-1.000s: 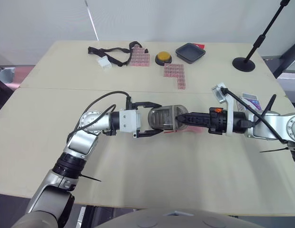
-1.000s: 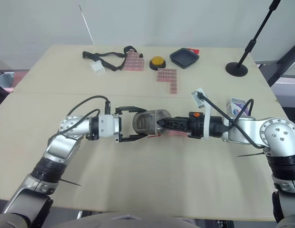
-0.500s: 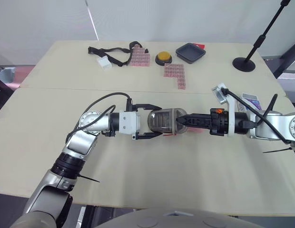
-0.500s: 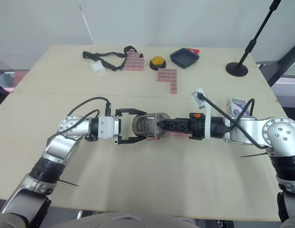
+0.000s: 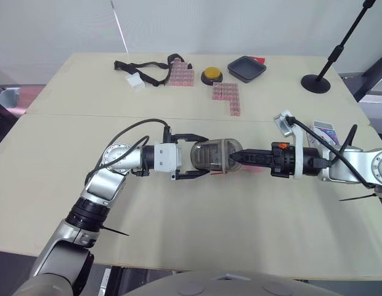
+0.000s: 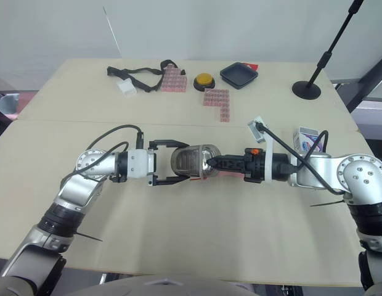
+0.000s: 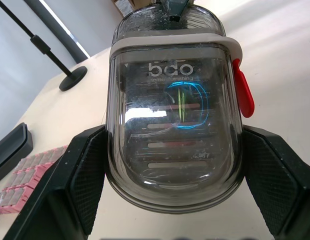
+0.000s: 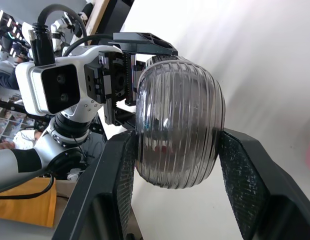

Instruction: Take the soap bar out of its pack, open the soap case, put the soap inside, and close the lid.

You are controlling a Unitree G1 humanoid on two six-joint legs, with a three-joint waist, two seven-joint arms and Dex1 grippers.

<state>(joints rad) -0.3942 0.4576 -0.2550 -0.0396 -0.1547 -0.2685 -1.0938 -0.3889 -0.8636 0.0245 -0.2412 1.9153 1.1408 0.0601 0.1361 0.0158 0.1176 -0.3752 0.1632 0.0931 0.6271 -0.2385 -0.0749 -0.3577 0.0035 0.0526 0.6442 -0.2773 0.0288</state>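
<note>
The translucent grey soap case (image 5: 211, 156) hangs just above the middle of the table, lying on its side between my two arms. My left gripper (image 5: 205, 155) is shut on it, one black finger pressed against each long side. In the left wrist view the case (image 7: 175, 125) has a red latch tab (image 7: 243, 95) on one side. My right gripper (image 5: 235, 158) holds the rounded far end, and its fingers (image 8: 117, 190) clamp the ribbed shell (image 8: 177, 130). A sliver of pink soap (image 5: 257, 169) lies on the table under the right gripper. A white and purple soap pack (image 6: 308, 137) sits by my right forearm.
Along the back of the table are a black strap with a white piece (image 5: 142, 71), two patches of pink tiles (image 5: 228, 97), a yellow button (image 5: 211, 76) and a black tray (image 5: 246, 68). A stand's round base (image 5: 315, 82) sits at the back right.
Both grippers are on the case. The right gripper has closed on the case's end; the rest looks the same.
</note>
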